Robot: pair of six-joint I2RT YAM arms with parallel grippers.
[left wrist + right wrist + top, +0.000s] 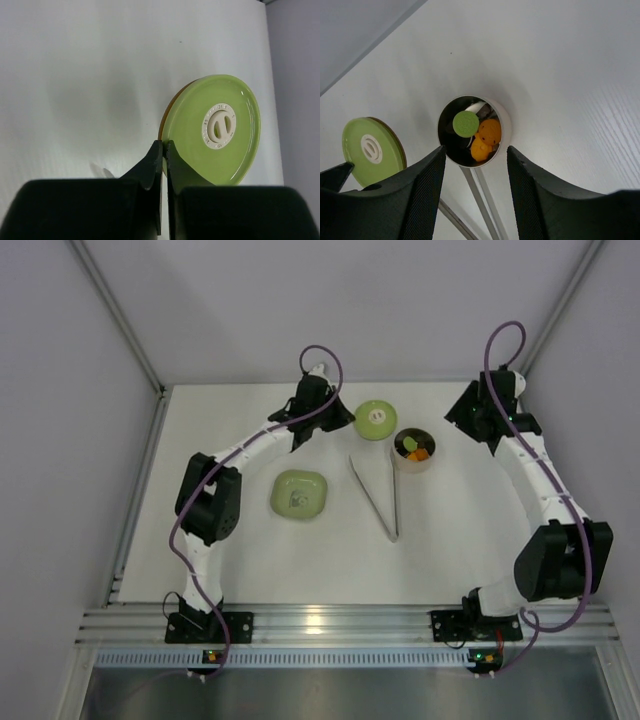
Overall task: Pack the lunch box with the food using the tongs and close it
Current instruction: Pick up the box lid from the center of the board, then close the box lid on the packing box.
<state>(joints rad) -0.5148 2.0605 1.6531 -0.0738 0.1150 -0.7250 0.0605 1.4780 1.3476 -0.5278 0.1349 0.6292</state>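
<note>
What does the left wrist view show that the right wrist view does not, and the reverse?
Only the left wrist view: the left fingers closed on the edge of the green lid, seen from close. Only the right wrist view: the open lunch box with the food inside, the tongs lying near it, and the right fingers apart, holding nothing. Both: the green lid and the white table.
</note>
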